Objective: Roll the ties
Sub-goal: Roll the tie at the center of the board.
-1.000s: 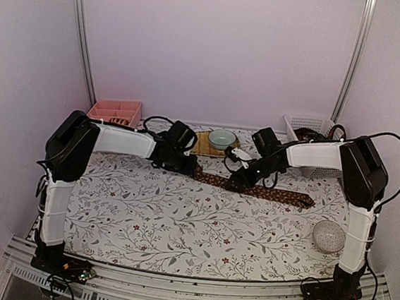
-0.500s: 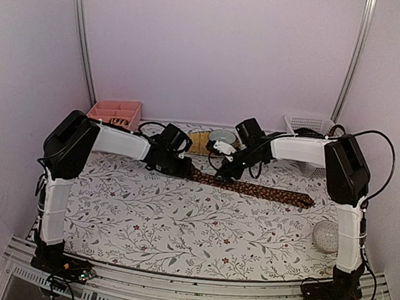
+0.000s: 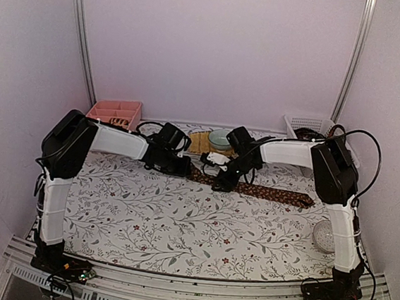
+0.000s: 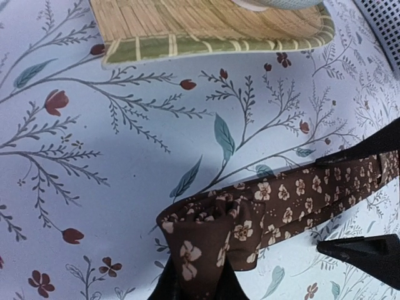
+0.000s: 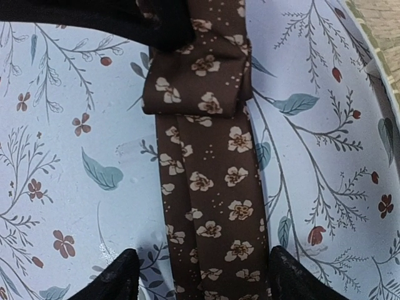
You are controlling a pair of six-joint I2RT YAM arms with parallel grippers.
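One of the ties (image 3: 274,194), dark brown with small cream flowers, lies stretched across the flowered tablecloth from the middle towards the right. Its left end is folded into a small first turn (image 4: 212,231). My left gripper (image 3: 183,167) is shut on that folded end, and its fingers are mostly hidden under the cloth (image 4: 195,284). My right gripper (image 5: 206,278) stands open just to the right of the fold. It straddles the flat tie (image 5: 212,187), one fingertip (image 5: 106,280) on each side, apart from the cloth. In the top view the right gripper (image 3: 219,182) is close beside the left one.
A yellowish woven mat (image 3: 199,144) with a pale bowl (image 3: 220,138) lies right behind the grippers; the mat's edge (image 4: 187,47) fills the top of the left wrist view. A pink tray (image 3: 115,111) stands back left, a white basket (image 3: 309,125) back right, a clear bowl (image 3: 328,235) near right.
My right arm has slid left along the tie until its gripper is next to the folded end, and its jaws have narrowed a little. The left gripper has kept its hold.
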